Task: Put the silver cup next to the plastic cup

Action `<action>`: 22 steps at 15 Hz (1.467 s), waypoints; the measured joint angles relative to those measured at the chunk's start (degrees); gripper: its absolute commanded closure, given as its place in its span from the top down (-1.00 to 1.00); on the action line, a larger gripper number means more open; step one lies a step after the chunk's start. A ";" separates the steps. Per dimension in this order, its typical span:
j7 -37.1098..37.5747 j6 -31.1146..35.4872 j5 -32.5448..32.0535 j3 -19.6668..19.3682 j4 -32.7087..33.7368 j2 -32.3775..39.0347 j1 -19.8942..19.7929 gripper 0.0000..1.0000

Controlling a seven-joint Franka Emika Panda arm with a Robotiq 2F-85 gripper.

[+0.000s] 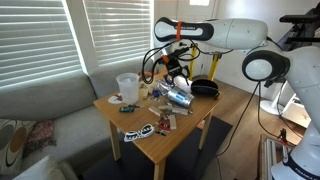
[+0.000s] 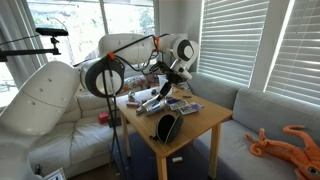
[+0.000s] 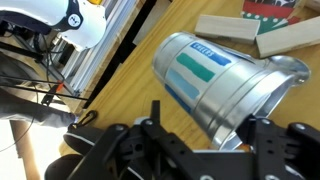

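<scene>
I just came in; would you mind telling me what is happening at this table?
The robot arm holds its tool open close over the silver cup, which lies on its side on the wooden table. Nothing is gripped yet. The plastic cup stands upright, apart from it.

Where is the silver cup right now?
In an exterior view the silver cup lies on its side near the middle of the table, directly under the gripper, with the plastic cup standing apart near the couch-side corner.
</scene>
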 measured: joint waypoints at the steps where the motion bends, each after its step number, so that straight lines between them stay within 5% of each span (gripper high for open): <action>1: 0.02 -0.75 -0.04 -0.09 0.43 0.39 -0.06 -0.29; 5: -0.02 -2.67 -0.14 -0.42 1.89 1.01 -0.49 -0.87; 7: -0.43 -2.91 -0.14 -0.43 2.92 0.98 -1.01 -1.00; 14: -5.93 -1.57 -0.66 -0.55 5.79 -2.47 -3.61 -0.98; 22: -7.95 1.41 -19.76 -3.05 5.76 -18.42 2.58 -0.98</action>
